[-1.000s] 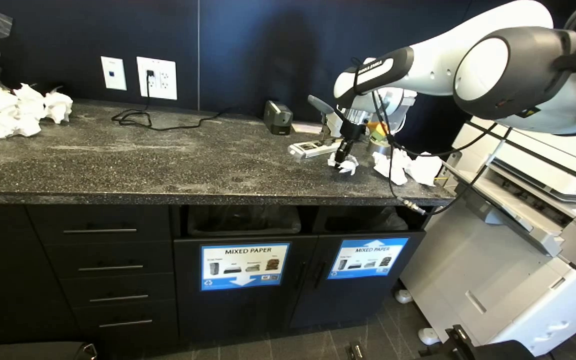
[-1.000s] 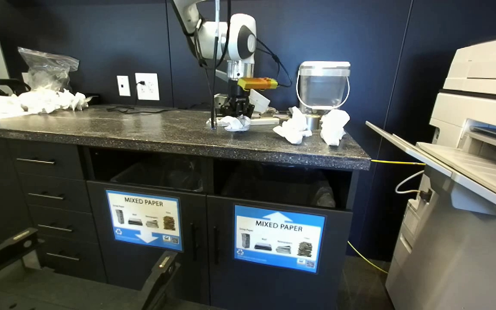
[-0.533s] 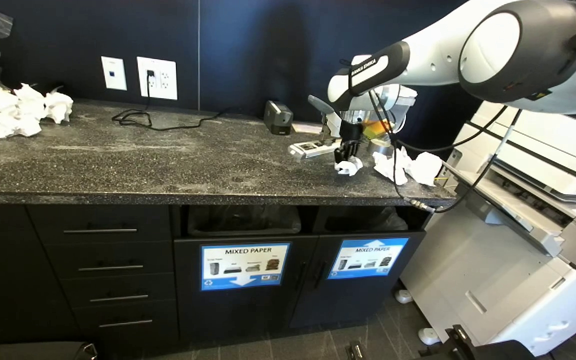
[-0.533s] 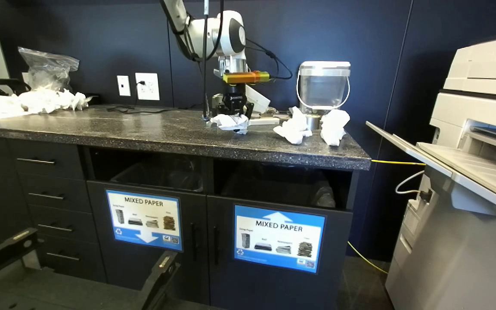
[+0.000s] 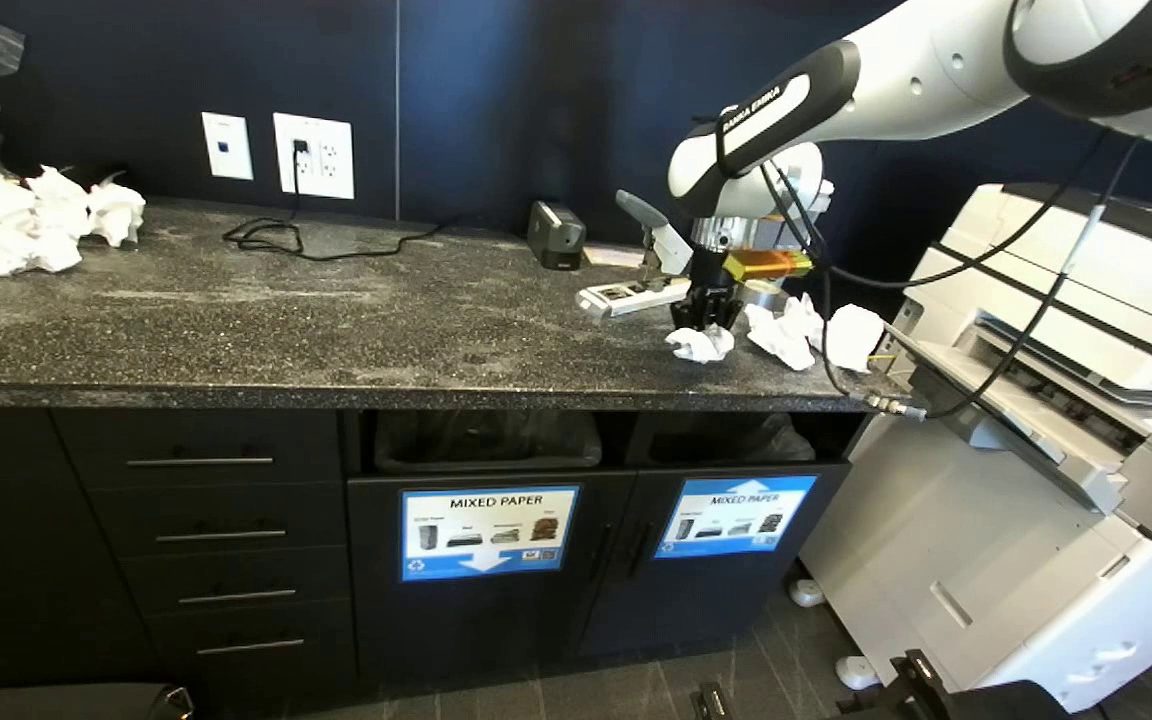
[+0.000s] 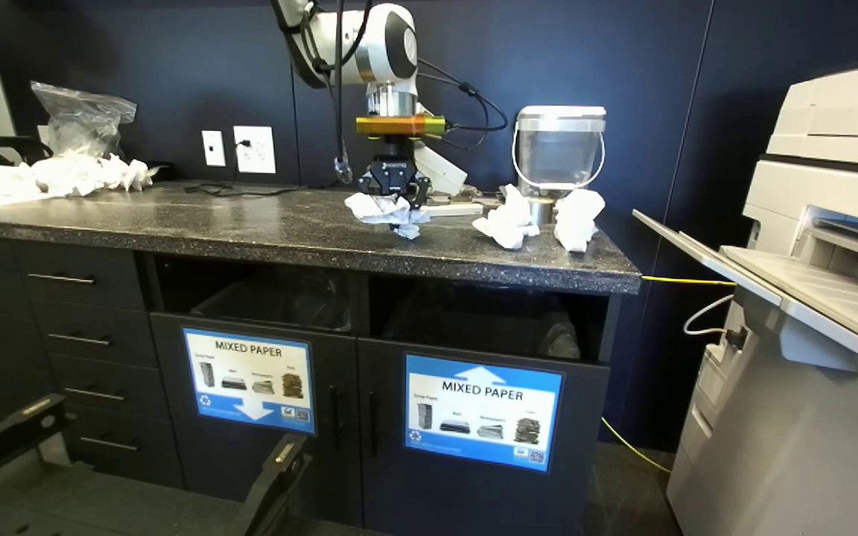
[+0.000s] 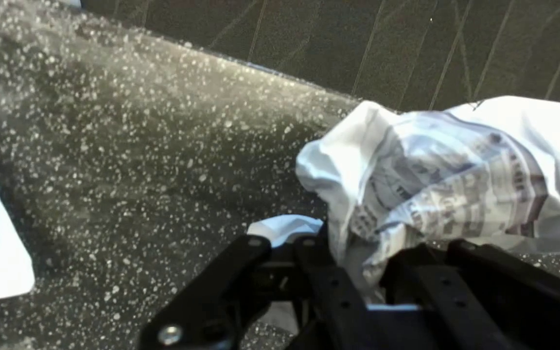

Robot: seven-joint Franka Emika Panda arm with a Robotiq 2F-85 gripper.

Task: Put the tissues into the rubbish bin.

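My gripper (image 6: 398, 212) is shut on a crumpled white tissue (image 6: 377, 208), low over the counter's right part. In the wrist view the held tissue (image 7: 455, 170) shows print and bunches between the black fingers (image 7: 331, 282); whether its underside touches the counter I cannot tell. Two more tissues stand to the right, one wad (image 6: 509, 219) nearer and another wad (image 6: 579, 218) close to the counter's end. A heap of tissues (image 6: 75, 176) lies at the far left. Below the counter is the rubbish bin (image 6: 474, 320), a dark slot above a blue sign (image 6: 482, 412).
A similar slot (image 6: 272, 298) with a white-topped sign (image 6: 250, 380) sits beside the bin. Behind the gripper are a stapler (image 5: 636, 295) and a sharpener (image 5: 556, 235). A clear bucket (image 6: 559, 149) stands behind the right wads. A printer (image 5: 996, 500) flanks the counter's right end.
In both exterior views the gripper has turned and come nearer the counter's front edge, carrying the tissue with it. The loose wads have stayed put.
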